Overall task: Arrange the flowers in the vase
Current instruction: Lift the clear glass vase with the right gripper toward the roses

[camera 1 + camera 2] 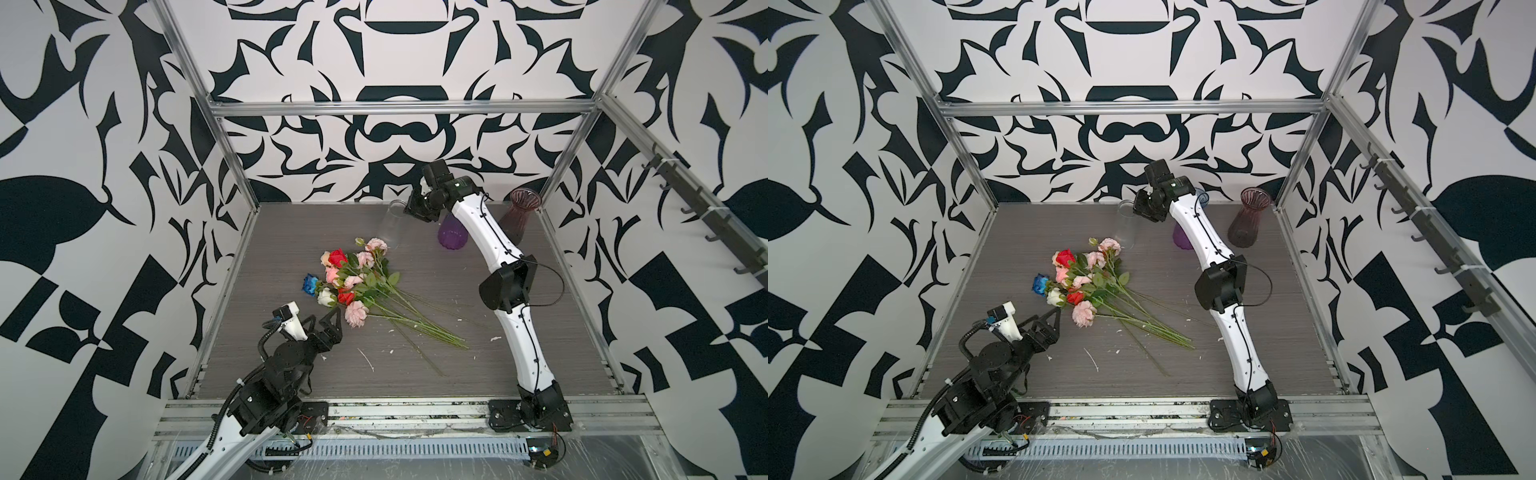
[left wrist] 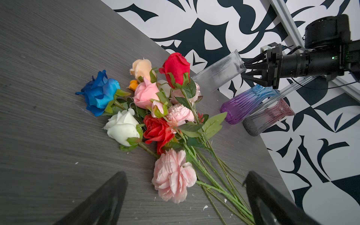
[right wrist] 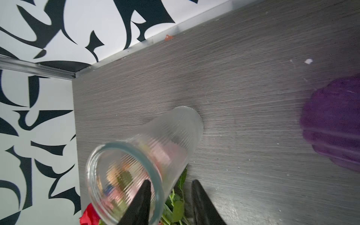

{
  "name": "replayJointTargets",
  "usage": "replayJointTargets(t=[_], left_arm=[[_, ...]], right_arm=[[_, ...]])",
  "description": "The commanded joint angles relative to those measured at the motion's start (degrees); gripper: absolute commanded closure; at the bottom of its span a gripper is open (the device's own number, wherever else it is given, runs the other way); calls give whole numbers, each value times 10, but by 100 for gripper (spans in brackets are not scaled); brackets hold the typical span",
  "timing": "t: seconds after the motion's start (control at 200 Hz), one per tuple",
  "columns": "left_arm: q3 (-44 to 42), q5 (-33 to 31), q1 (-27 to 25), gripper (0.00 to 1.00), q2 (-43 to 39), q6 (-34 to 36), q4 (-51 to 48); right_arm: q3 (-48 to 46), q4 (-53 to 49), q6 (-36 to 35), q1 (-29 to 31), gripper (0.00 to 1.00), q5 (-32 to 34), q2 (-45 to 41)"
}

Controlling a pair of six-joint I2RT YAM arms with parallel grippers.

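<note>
Clear ribbed vase (image 3: 175, 132) — both wrist views show the right gripper (image 3: 171, 182) narrowed astride its rim, one jaw inside, not clamped; the left gripper (image 2: 187, 173) gapes empty beside the flowers (image 1: 353, 282) heaped on the table (image 1: 317, 384).

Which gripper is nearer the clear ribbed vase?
Right. The right gripper straddles the rim of the clear ribbed vase, one finger inside; the left gripper hovers beside the flowers, far off.

Artificial green-stemmed flowers (image 1: 357, 282), pink, red, white, peach and blue, lie bunched flat just ahead of the left pincer (image 1: 325, 316). A clear ribbed glass vase (image 1: 390, 226) stands upright, its rim between the right pincer's (image 3: 171, 182) fingers.
</note>
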Motion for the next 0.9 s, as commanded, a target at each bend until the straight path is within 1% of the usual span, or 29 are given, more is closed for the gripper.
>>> replayJointTargets(t=[0.0,0.15,0.245,0.36,0.51,0.675,0.795,0.895], left_arm=[[-5,-10,2,1,-8,-7,-4],[-4,-11,2,1,-8,-8,-6],[-4,-11,2,1,-8,-8,-6],[-4,-11,2,1,-8,-9,-7],[-3,-11,2,1,-8,-9,-8],[-3,-11,2,1,-8,-9,-8],[-3,-12,2,1,-8,-9,-8],[-4,-12,2,1,-7,-10,-6]], right_arm=[[-7,-46,-27,-2,64,30,-26],[-7,-51,-26,-3,72,31,-25],[-6,-51,-26,-4,83,31,-25],[-7,-56,-29,-5,100,41,-36],[-8,-76,-47,-6,100,61,-70],[-12,-129,-84,-6,100,86,-130],[-35,-166,-115,-5,100,108,-183],[-60,-200,-119,-6,100,134,-211]])
